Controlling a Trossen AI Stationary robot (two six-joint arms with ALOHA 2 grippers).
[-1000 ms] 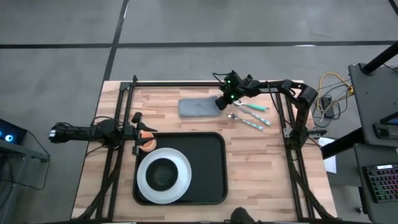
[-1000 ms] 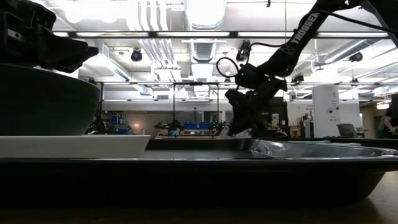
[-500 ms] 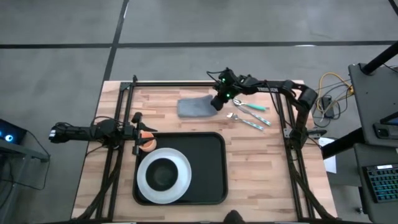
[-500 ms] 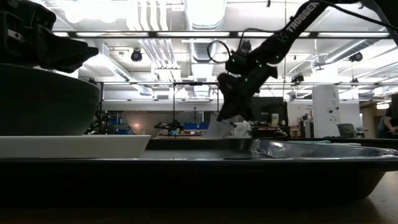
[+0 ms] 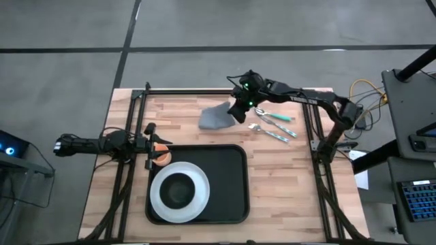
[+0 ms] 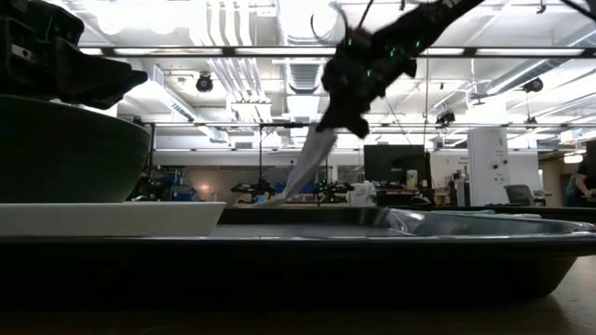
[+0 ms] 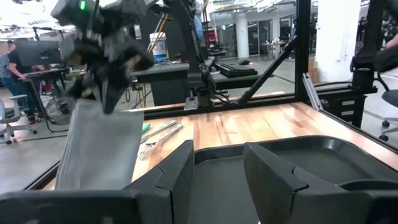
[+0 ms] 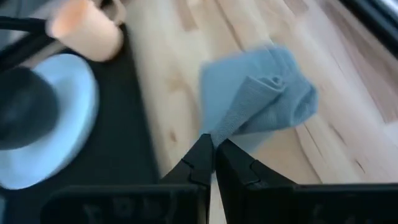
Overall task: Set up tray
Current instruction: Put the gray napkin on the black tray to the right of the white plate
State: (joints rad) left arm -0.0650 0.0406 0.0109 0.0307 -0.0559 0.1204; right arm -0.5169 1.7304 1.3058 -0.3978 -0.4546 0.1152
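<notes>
Tray [image 5: 228, 184] lower centre of frame on tabletop [image 5: 286, 177], plate [image 5: 179, 193] and bowl [image 5: 178, 190] on its left half.
Looks stiff, broad, probably light; best taken at the rim, though it likely stays put. Right tool [image 5: 236, 113] upper centre, pinched shut on cloth [image 5: 216, 117], lifting one corner. Left tool [image 5: 151, 143] left of tray, part open above an orange cup [image 5: 162, 154].
</notes>
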